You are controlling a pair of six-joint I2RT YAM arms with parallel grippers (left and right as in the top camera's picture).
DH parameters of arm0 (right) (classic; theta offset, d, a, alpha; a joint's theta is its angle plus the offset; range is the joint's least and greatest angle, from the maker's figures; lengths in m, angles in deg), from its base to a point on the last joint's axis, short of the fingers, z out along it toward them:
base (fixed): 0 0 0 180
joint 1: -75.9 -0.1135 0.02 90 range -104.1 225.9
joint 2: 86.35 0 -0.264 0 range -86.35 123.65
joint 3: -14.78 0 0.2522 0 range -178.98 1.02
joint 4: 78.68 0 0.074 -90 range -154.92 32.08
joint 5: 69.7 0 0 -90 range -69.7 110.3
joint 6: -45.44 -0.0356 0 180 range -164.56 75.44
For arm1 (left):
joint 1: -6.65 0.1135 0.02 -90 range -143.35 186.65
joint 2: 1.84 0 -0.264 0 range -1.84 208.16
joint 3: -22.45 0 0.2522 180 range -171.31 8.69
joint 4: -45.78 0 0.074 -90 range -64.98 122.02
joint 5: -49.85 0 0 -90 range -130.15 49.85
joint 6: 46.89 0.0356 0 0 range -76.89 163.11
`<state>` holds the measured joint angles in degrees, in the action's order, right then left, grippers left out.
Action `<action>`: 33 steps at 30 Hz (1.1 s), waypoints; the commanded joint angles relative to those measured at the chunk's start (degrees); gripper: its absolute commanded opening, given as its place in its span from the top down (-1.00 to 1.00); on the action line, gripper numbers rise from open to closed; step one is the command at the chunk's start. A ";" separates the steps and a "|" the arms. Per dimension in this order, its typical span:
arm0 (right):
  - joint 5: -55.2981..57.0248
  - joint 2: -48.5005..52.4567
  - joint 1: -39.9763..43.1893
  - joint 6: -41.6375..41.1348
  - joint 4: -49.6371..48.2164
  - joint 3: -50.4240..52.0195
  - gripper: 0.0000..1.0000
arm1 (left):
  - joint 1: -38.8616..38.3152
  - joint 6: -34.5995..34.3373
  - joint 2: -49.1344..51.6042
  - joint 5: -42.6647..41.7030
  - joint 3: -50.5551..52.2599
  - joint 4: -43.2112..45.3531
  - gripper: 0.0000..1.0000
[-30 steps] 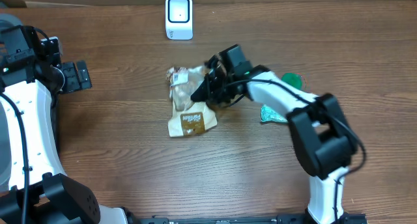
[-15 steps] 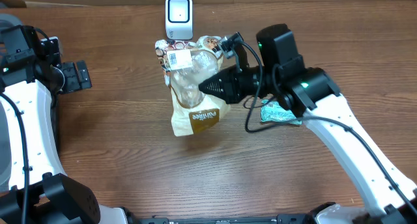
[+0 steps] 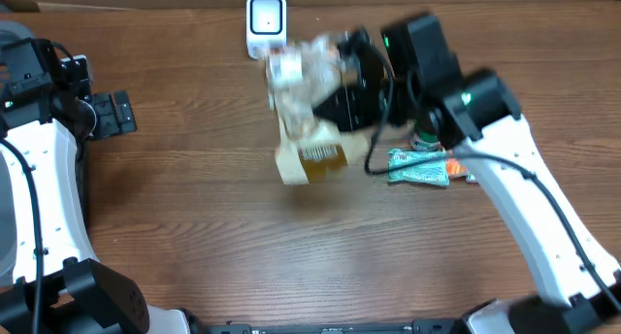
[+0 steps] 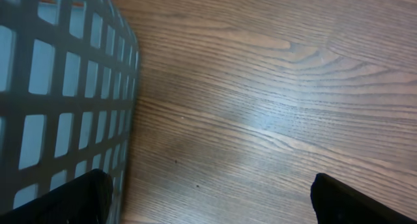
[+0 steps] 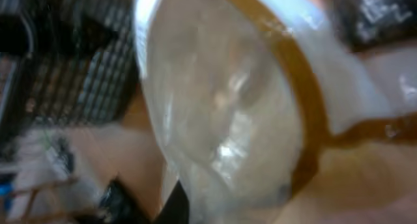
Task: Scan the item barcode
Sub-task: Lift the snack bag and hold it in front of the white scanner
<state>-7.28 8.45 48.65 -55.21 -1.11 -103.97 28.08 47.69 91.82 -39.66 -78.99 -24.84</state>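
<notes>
My right hand point(image 3: 335, 106) is pinched shut on the crinkled snack bag of clear plastic with a tan printed bottom point(image 3: 306, 116). I have it lifted off the brown wooden table point(image 3: 194, 227). Seen from overhead, the bag hangs just in front of the small white box-shaped scanner point(image 3: 266, 25) standing at the far edge. The clear top end of the bag is near the scanner's right side, and I cannot tell whether the two touch. A brand label point(image 3: 323, 154) shows on the tan end, which points toward me and away from the scanner. The bag looks blurred in that view. In my right wrist view it point(image 5: 228, 107) fills the middle and right of the picture, see-through and smeared, with a tan band curving round it.

A flat green foil packet point(image 3: 419, 167) lies on the table under my right arm, well apart from the bag.

My left hand point(image 4: 221, 204) is spread fully open with nothing in it. Only the dark tips show at the bottom corners of its wrist view. It hangs over bare wood just beside a grey plastic lattice basket point(image 4: 65, 87), far over on the left side of the table.
</notes>
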 commanded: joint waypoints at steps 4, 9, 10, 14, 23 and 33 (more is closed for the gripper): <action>43.80 18.05 -4.92 12.46 -4.31 -24.33 0.92 | 0.52 -0.76 -0.31 0.31 0.22 0.13 -0.99; 54.23 26.77 -5.70 33.16 -19.89 -23.98 0.92 | 0.52 -0.76 -0.31 0.31 0.22 0.15 -0.99; 54.99 28.68 -5.70 38.51 -22.73 -23.98 0.92 | 0.52 -0.76 -0.31 0.31 0.22 0.13 -0.99; 58.07 35.17 -5.70 51.56 -32.59 -23.98 0.92 | 0.52 -0.76 -0.31 0.31 0.22 0.13 -0.99; 62.05 47.06 -5.68 68.67 -53.57 -23.96 0.92 | 0.33 -0.76 -0.31 0.28 0.22 0.15 -0.99; 63.12 50.31 -5.70 70.75 -56.70 -23.56 0.92 | 0.31 -0.76 -0.31 0.28 0.20 0.13 -0.99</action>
<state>54.49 59.25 42.88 14.36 -56.45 -127.09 28.08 47.69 91.82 -39.68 -78.97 -24.95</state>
